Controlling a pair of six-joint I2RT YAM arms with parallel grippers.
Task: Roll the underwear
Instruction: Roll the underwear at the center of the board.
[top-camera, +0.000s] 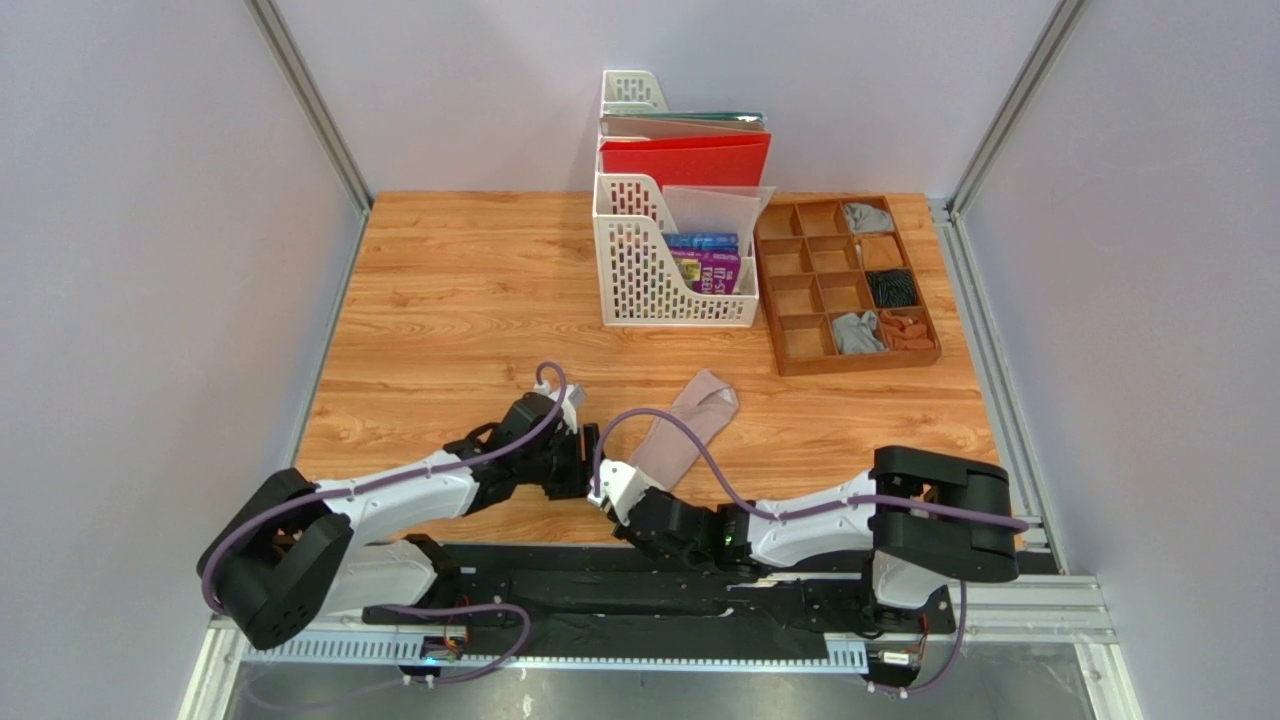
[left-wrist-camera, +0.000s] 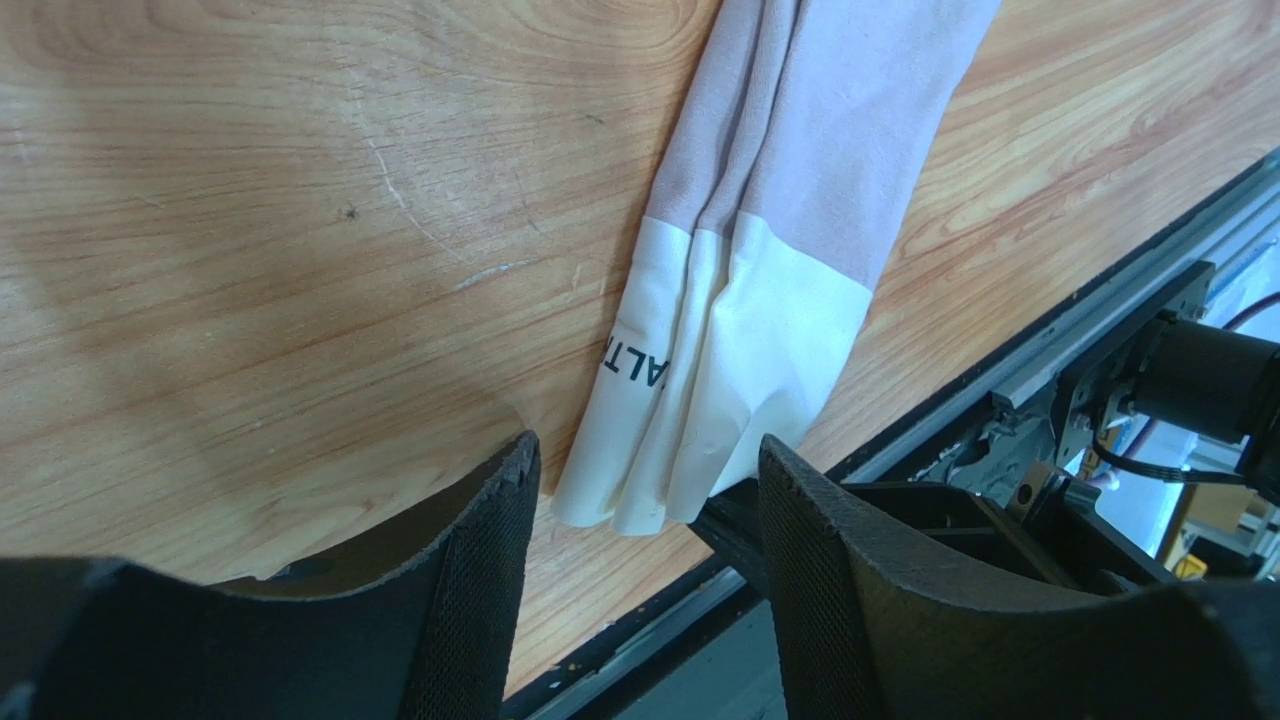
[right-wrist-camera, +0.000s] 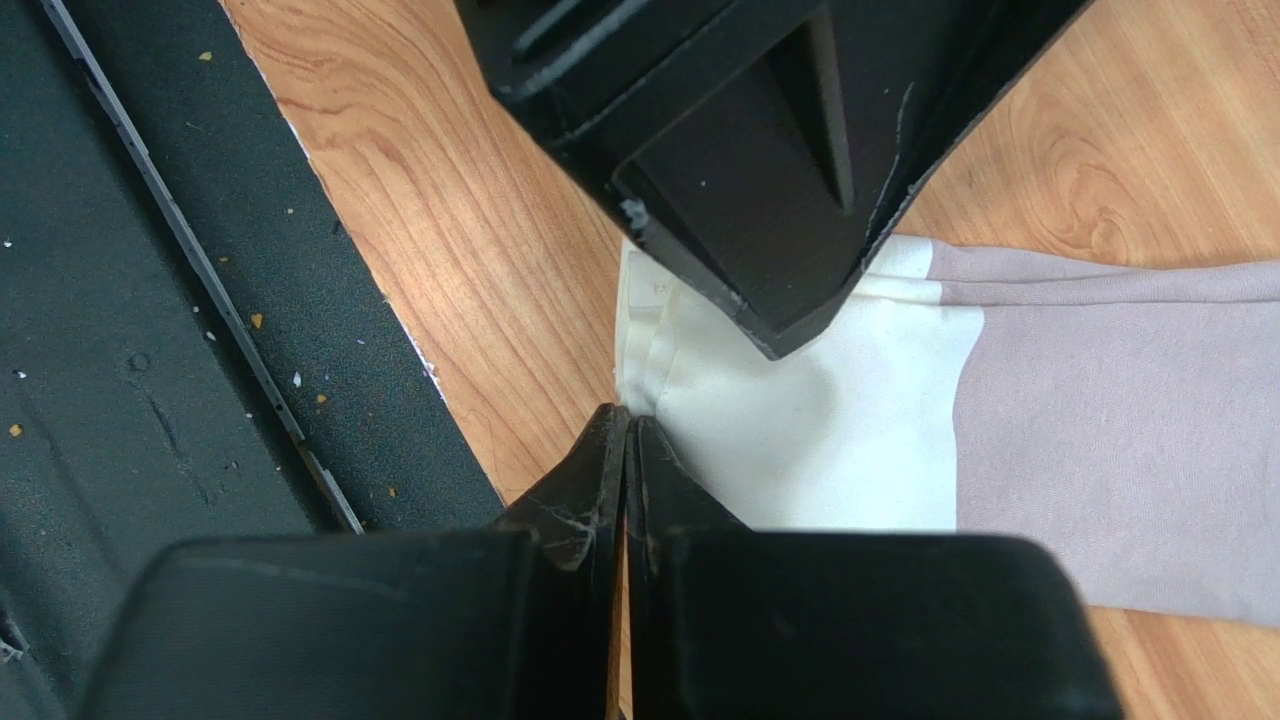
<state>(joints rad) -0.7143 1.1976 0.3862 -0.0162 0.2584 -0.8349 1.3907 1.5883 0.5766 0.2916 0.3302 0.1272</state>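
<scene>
The pale pinkish-beige underwear (top-camera: 684, 425) lies folded into a long narrow strip on the wooden table, its cream edge band (left-wrist-camera: 721, 360) at the near end. My left gripper (left-wrist-camera: 646, 468) is open and hovers just over the band's end, one finger on each side. It shows as a dark shape in the right wrist view (right-wrist-camera: 781, 180). My right gripper (right-wrist-camera: 624, 423) is shut, its tips pinching the near corner of the cream band (right-wrist-camera: 812, 435). In the top view both grippers meet at the strip's near end, left (top-camera: 579, 465) and right (top-camera: 612, 488). No grey underwear lies on the open table.
A white file rack (top-camera: 673, 263) with folders and a red binder stands at the back middle. A brown compartment tray (top-camera: 781, 323) at the back right holds rolled cloth pieces in grey, tan and black. The black rail (right-wrist-camera: 135, 360) runs along the table's near edge.
</scene>
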